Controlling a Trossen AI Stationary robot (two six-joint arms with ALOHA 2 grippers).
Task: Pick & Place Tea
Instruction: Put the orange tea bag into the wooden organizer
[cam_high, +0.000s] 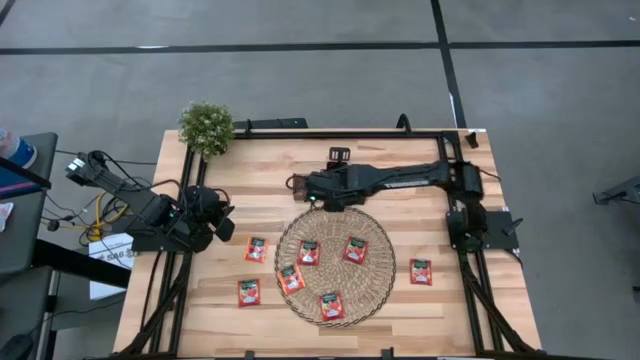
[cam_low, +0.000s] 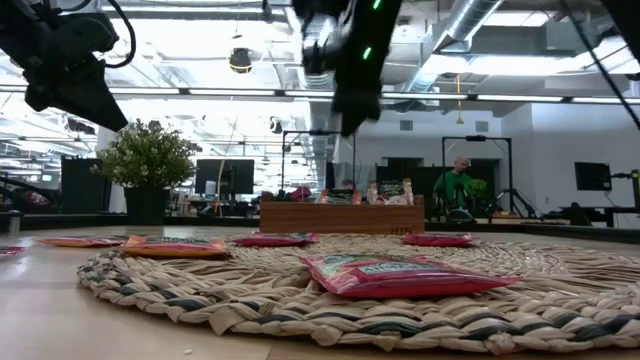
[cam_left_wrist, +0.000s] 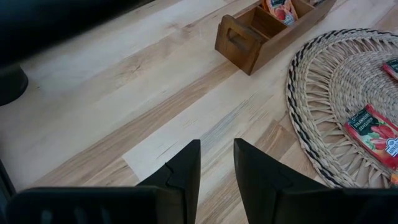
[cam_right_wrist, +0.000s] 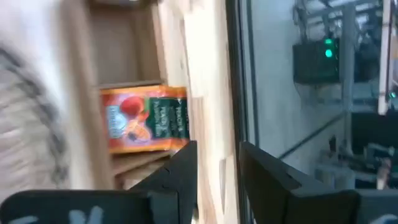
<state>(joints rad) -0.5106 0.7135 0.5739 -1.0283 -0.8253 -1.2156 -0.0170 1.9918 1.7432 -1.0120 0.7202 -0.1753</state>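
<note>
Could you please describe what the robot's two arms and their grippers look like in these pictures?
Both arms are dark, near-black jointed links. The left arm has loose black cables trailing off its base. The right arm is long and slim, with small green lights on it. The left gripper and right gripper each have two flat, tapering, matte black fingers.

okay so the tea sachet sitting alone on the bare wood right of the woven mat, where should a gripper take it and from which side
The lone tea sachet lies flat on the table, clear of the woven mat. Probably best to come straight down from above and pinch across two opposite edges; its thin, flat shape leaves no side face to grab.
</note>
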